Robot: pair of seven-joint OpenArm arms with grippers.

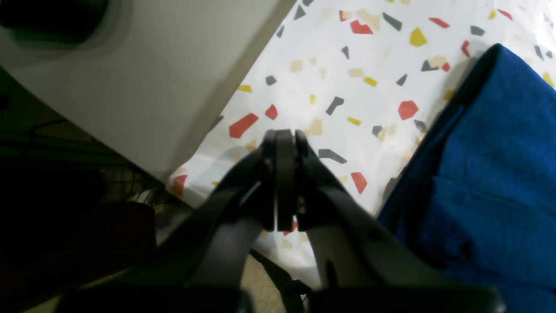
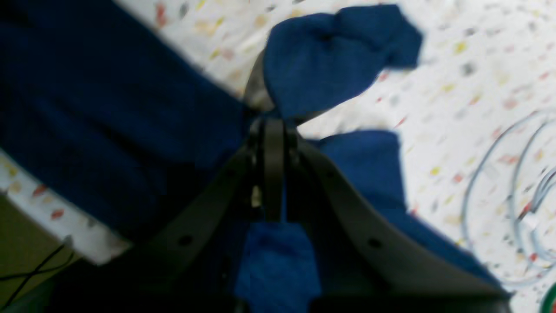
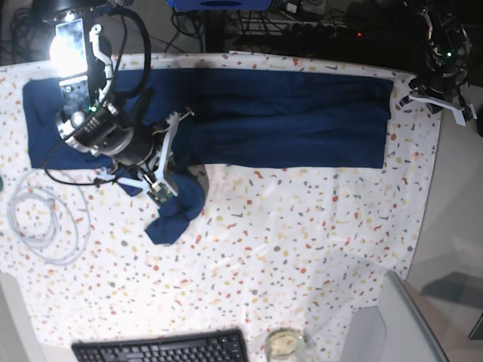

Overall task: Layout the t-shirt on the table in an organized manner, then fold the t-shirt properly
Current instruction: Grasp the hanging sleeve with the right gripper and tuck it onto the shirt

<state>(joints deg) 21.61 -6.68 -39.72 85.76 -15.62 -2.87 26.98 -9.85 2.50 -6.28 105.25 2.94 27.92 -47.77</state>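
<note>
The t-shirt (image 3: 287,117) lies spread as a long navy band along the 12 o'clock edge of the speckled table (image 3: 302,249). One sleeve is pulled away toward 7 o'clock. The right pincer (image 2: 273,126) is clamped shut on that sleeve's fabric, which bunches just past its tips. The left pincer (image 1: 284,141) has its jaws pressed together with nothing between them; it hangs over bare table near the corner, the shirt's edge at its 9 o'clock. A coiled cable (image 3: 45,226) lies at 9 o'clock, and a keyboard (image 3: 162,348) at 6 o'clock.
</note>
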